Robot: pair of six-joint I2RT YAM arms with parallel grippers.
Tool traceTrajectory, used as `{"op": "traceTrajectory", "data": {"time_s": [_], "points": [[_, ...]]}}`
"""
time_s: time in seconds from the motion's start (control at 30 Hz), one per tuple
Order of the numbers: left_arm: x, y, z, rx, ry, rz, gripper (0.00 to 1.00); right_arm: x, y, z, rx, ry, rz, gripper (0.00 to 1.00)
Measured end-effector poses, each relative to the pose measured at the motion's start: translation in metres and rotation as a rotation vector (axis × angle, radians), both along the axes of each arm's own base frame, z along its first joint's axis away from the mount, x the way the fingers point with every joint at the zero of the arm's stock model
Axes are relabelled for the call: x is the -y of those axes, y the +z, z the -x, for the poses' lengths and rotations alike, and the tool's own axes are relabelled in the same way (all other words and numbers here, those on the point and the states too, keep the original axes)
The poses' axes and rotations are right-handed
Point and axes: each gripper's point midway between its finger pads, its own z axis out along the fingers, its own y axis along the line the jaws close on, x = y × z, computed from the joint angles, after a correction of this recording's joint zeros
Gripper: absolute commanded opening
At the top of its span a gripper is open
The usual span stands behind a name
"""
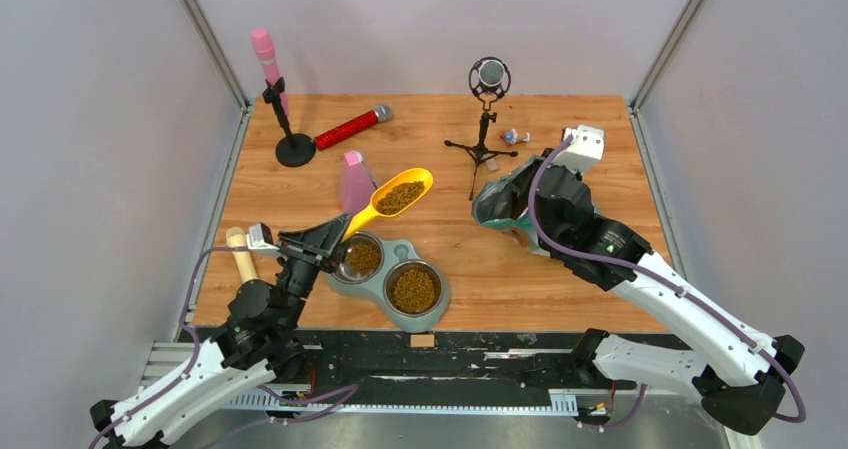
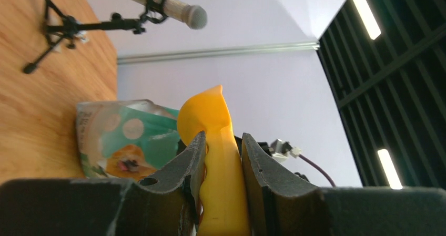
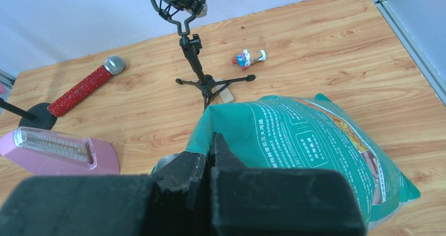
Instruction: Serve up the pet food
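Observation:
My left gripper (image 1: 335, 241) is shut on the handle of a yellow scoop (image 1: 392, 201), also seen in the left wrist view (image 2: 213, 141). The scoop is heaped with brown pet food kibble (image 1: 400, 197) and is held above and behind a grey double bowl (image 1: 392, 304). Both bowl wells hold kibble: the left well (image 1: 362, 258) and the right well (image 1: 413, 289). My right gripper (image 3: 210, 152) is shut on the rim of the teal pet food bag (image 3: 310, 146), which lies right of centre (image 1: 505, 209).
A black microphone on a tripod (image 1: 487, 119) stands behind the bag. A pink metronome (image 1: 355, 182), a red microphone (image 1: 350, 127), a pink microphone on a round stand (image 1: 275, 99), a small toy figure (image 1: 515, 136) and a wooden roller (image 1: 240, 254) are also on the table.

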Motion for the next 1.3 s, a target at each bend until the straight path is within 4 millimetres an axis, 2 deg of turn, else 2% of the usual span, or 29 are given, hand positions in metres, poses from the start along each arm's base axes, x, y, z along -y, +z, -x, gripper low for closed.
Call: {"op": "traceTrajectory", "data": {"time_s": [0.23, 0.5, 0.73, 1.03, 1.3], "points": [[-0.031, -0.036, 0.003, -0.097, 0.102, -0.12, 0.0, 0.001, 0.001, 0.0, 0.004, -0.005, 0.009, 0.0], [-0.059, -0.047, 0.01, -0.185, 0.167, -0.236, 0.0, 0.002, 0.002, -0.001, 0.006, -0.008, 0.015, 0.0], [-0.08, -0.065, 0.018, -0.274, 0.206, -0.351, 0.0, 0.002, 0.001, -0.001, 0.009, -0.011, 0.013, 0.0], [-0.111, -0.094, 0.034, -0.405, 0.251, -0.48, 0.0, 0.003, 0.001, -0.001, 0.012, -0.009, 0.017, 0.0], [-0.124, -0.121, 0.042, -0.487, 0.272, -0.558, 0.0, 0.003, 0.002, -0.001, 0.015, -0.007, 0.022, 0.0]]}}
